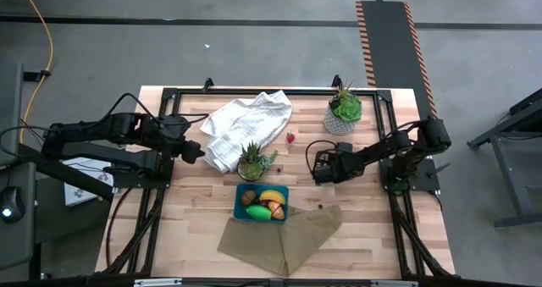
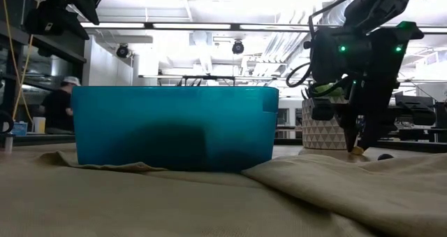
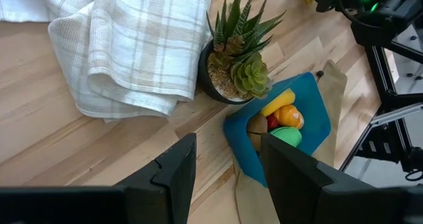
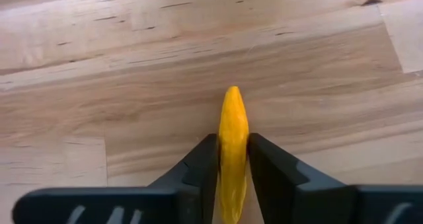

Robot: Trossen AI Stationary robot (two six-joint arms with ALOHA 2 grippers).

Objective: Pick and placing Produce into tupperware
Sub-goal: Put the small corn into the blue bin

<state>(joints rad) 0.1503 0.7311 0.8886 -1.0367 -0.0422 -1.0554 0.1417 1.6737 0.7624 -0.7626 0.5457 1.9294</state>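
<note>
My right pincer point(image 4: 232, 159) is clamped on a yellow-orange produce piece point(image 4: 233, 145), low over bare wood, right of the tupperware point(image 1: 261, 204). That tub sits on a tan cloth point(image 1: 288, 240), holding banana, kiwi and green pepper. Left pincer point(image 3: 225, 164) waits, fingers apart, beside the white towel point(image 1: 246, 126).

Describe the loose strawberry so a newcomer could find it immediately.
Start at the white towel near the table's far edge, then look toward the potted plant in the white pot. On the bare wood between them lies the strawberry, tiny and red, lying alone, outside the tupperware.
</note>
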